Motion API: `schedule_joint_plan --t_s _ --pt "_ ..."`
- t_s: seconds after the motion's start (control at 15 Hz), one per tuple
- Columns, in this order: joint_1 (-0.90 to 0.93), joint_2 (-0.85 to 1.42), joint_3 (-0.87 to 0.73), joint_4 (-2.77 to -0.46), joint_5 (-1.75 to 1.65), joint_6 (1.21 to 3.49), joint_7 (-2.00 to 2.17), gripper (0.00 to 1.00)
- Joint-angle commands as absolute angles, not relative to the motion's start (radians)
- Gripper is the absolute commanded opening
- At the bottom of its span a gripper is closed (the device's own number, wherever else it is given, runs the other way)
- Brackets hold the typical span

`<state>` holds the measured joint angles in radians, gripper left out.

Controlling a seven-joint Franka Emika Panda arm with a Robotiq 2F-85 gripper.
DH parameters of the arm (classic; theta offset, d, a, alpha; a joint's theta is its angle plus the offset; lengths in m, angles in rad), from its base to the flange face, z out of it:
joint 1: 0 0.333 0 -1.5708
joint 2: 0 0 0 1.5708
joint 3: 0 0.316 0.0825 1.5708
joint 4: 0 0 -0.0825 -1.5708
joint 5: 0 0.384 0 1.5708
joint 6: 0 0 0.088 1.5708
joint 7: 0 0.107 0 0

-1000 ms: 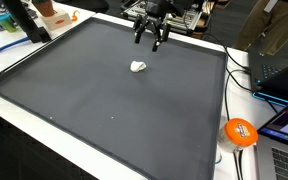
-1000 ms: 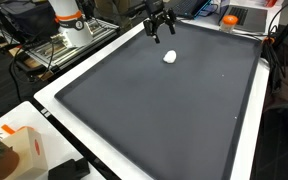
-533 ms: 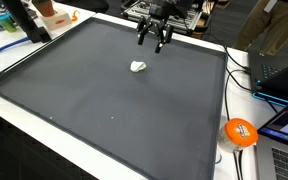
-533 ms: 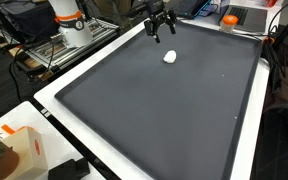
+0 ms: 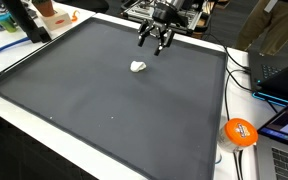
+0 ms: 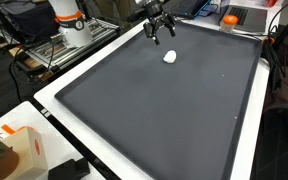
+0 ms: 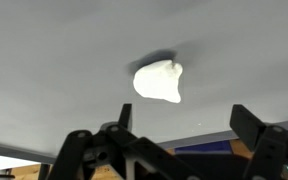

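Two fingers (image 7: 267, 138) of the single gripper (image 5: 151, 45) stand spread wide, grasping nothing, in the wrist view, with one white lump (image 7: 159, 82) lying on the surface beneath them. In both exterior views the white lump (image 5: 137, 67) rests alone on the one dark mat (image 5: 94, 110), toward its far edge, near the raised gripper (image 6: 159, 36) but not touching it. In an exterior view, one orange round object (image 5: 240, 131) sits beyond the mat's edge, among cables.
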<state>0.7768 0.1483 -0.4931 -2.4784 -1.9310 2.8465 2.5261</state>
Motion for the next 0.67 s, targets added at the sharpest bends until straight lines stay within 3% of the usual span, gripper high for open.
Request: schedule_joint_plan --t_s 0.0,0.2,0.27,0.33,0.4,0.53,0.6 --pt "0.794 0.179 -0.458 -2.48 -2.055 2.748 2.73 1.0" --pt "0.768 0.155 -0.407 -2.495 -2.016 2.669 2.717 1.0" --pt "0.616 0.141 -0.244 -2.501 -2.004 2.618 2.69 1.0" --pt "0.765 0.204 -0.376 -2.49 -2.104 2.606 2.841 1.0" --pt "0.561 0.134 -0.156 -2.5 -2.004 2.557 2.698 1.0" --pt "0.486 0.191 -0.059 -2.499 -2.098 2.492 2.831 1.0" --pt "0.448 0.135 -0.006 -2.492 -1.998 2.485 2.706 1.0"
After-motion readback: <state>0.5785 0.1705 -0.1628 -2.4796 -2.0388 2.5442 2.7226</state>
